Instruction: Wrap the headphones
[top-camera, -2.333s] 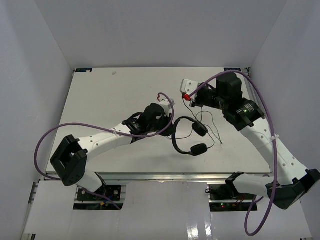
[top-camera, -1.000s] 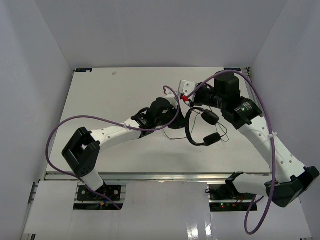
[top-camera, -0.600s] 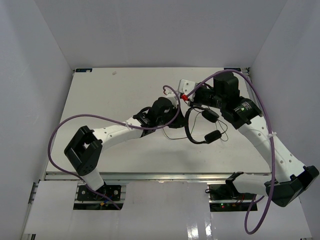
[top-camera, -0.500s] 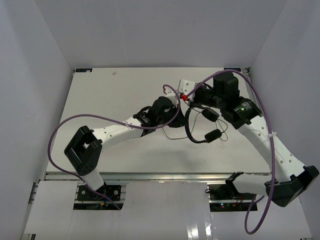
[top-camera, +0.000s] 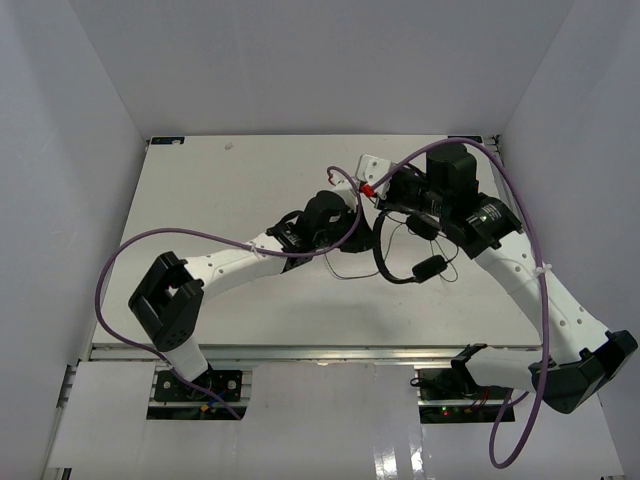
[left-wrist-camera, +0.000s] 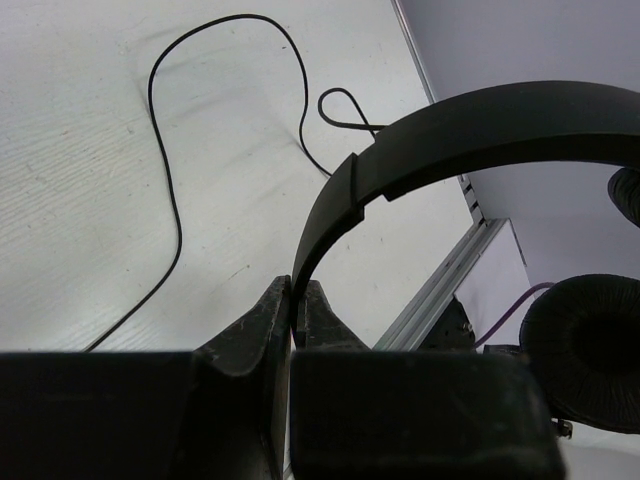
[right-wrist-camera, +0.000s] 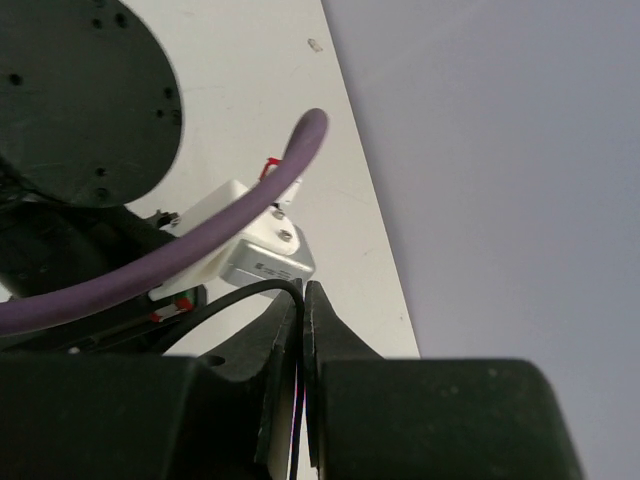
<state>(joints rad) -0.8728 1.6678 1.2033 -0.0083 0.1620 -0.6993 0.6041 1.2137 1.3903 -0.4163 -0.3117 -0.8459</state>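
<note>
The black headphones (top-camera: 398, 270) hang above the table's middle right, one earcup (top-camera: 430, 267) low and one (top-camera: 424, 227) higher. My left gripper (top-camera: 362, 228) is shut on the thin headband (left-wrist-camera: 450, 135), which rises out of the jaws and arcs right; an earcup (left-wrist-camera: 585, 350) shows at the lower right. My right gripper (top-camera: 392, 192) is shut on the thin black cord (right-wrist-camera: 240, 297), close above the left wrist. More cord (left-wrist-camera: 165, 170) lies looped on the table (top-camera: 230, 215).
Thick purple robot cables (top-camera: 130, 265) arc over both arms, one crossing the right wrist view (right-wrist-camera: 170, 265). White walls (top-camera: 90, 90) enclose the table on three sides. The metal front rail (top-camera: 300, 352) runs along the near edge.
The left gripper carried the headphones up and to the right toward the right gripper, raising them a little higher above the table. In the last half second both grippers shifted slightly farther back.
</note>
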